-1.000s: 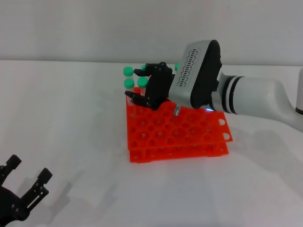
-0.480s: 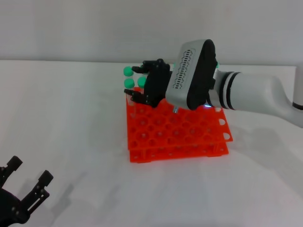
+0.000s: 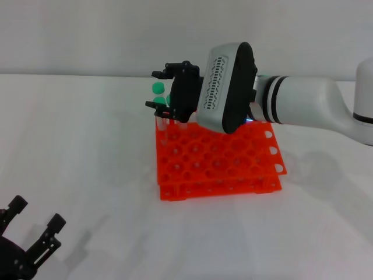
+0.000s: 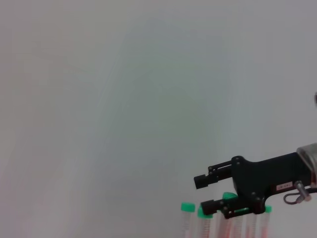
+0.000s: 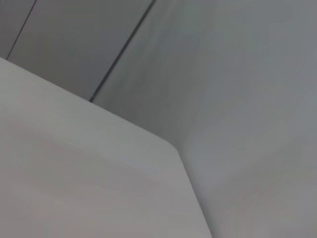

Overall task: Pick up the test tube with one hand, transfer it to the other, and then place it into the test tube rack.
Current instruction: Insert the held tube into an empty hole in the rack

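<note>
The orange-red test tube rack (image 3: 221, 166) stands mid-table. Several green-capped test tubes (image 3: 157, 88) stand upright in its far left corner; they also show in the left wrist view (image 4: 187, 207). My right gripper (image 3: 154, 90), on the arm with the blue glow, hovers over that corner. Its jaws are open and hold nothing, and the green caps sit right beside its fingertips. The left wrist view shows it (image 4: 204, 193) just above the caps. My left gripper (image 3: 36, 213) is open and empty at the near left, far from the rack.
The white table (image 3: 87, 146) spreads around the rack. The right arm's bulky wrist (image 3: 224, 87) hides the rack's far middle. The right wrist view shows only a table edge (image 5: 148, 134) and a wall.
My right gripper has moved left and a little up, staying over the rack's far left corner by the green caps. My left gripper has stayed put.
</note>
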